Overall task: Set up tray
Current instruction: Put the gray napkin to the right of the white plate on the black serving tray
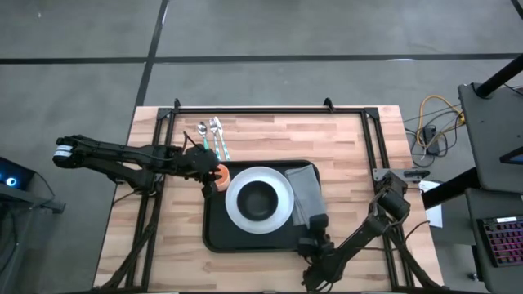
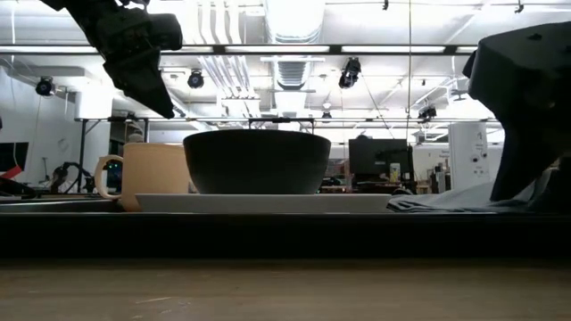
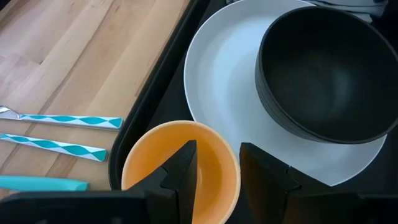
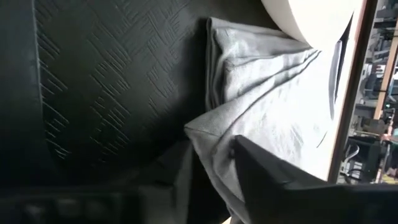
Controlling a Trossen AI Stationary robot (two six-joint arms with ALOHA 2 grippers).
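Observation:
The black tray [image 1: 214, 233] lies mid-table. On it stand a white plate [image 1: 282, 189] that bears a black bowl [image 1: 258, 200], an orange cup [image 1: 222, 175] at the plate's left, and a grey napkin [image 1: 304, 189] at its right. My left gripper [image 3: 217, 165] hangs open above the cup [image 3: 155, 155], clear of it in the low view. My right gripper [image 1: 315, 232] is at the napkin's near end, closing on it. My right gripper has the napkin's near end [image 4: 208, 140] between its two parted fingers, slanting down from the table's near right. The cloth is bunched and creased at the fingers, several layers by the look. The rest of the napkin [image 2: 446, 201] lies on the tray.
A spoon and a fork with teal-and-white handles [image 1: 214, 137] lie on the wooden table beyond the tray's far left corner. A black frame [image 1: 270, 109] runs round the table's far and side edges. Bare wood shows left and right of the tray.

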